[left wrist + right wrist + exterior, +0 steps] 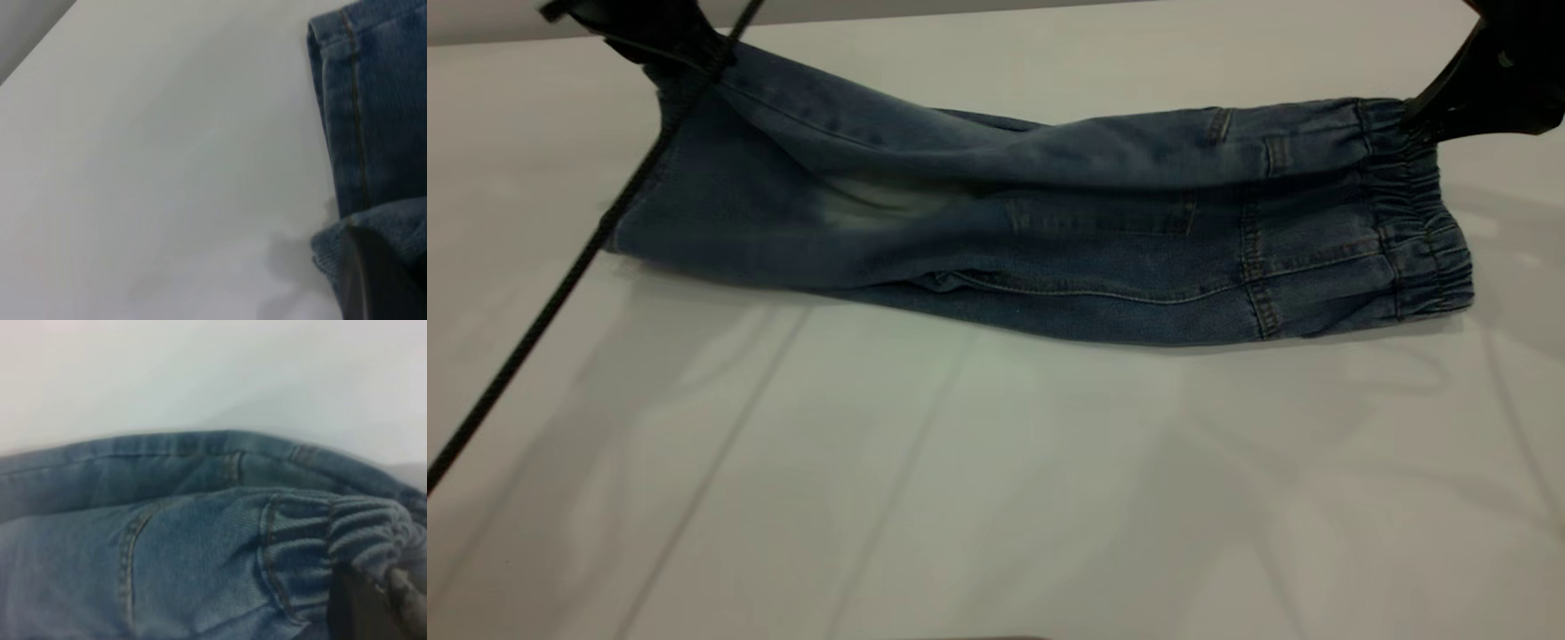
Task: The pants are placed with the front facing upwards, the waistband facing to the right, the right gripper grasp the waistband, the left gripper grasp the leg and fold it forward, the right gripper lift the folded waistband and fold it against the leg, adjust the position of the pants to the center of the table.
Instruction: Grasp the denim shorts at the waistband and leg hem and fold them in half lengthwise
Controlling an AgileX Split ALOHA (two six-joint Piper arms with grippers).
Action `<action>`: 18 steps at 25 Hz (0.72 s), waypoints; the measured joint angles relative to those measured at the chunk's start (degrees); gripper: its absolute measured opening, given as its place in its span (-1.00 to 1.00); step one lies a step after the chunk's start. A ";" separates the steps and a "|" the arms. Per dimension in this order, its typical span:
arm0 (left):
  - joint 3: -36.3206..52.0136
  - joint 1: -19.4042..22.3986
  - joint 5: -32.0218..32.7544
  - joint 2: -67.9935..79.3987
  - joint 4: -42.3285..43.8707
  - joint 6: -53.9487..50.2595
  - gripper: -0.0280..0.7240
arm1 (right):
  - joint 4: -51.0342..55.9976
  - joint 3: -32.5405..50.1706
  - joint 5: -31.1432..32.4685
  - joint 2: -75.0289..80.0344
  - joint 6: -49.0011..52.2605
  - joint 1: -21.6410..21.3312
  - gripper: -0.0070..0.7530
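The blue denim pants (1049, 240) hang stretched between my two grippers above the white table (996, 489), folded lengthwise, with the lower edge resting on the tabletop. At the exterior view's top left, my left gripper (694, 53) is shut on the leg end (373, 247), lifting it. The leg hem with tan stitching (353, 100) shows in the left wrist view. My right gripper (1423, 120) at the top right is shut on the gathered waistband (1418, 213), whose ruffled elastic (360, 527) bunches against a dark finger (353, 607).
A black cable (560, 284) slants from the left arm down to the left edge, across the table in front of the leg end. Bare tabletop stretches in front of the pants.
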 joint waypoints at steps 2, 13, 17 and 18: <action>-1.28 0.00 -0.31 1.40 0.00 0.00 -0.88 | 0.13 0.00 -0.13 0.00 0.00 0.00 -0.88; -2.44 0.00 -1.74 2.97 0.04 -0.05 -0.85 | 0.13 0.00 -0.31 0.00 -0.04 0.00 -0.88; -2.44 0.00 -1.86 3.86 0.11 -0.15 -0.77 | 0.13 0.00 -0.31 0.00 -0.61 0.00 -0.87; -2.44 0.00 -1.85 4.05 0.11 -0.15 -0.74 | 0.13 0.00 -0.31 0.00 -0.61 0.00 -0.87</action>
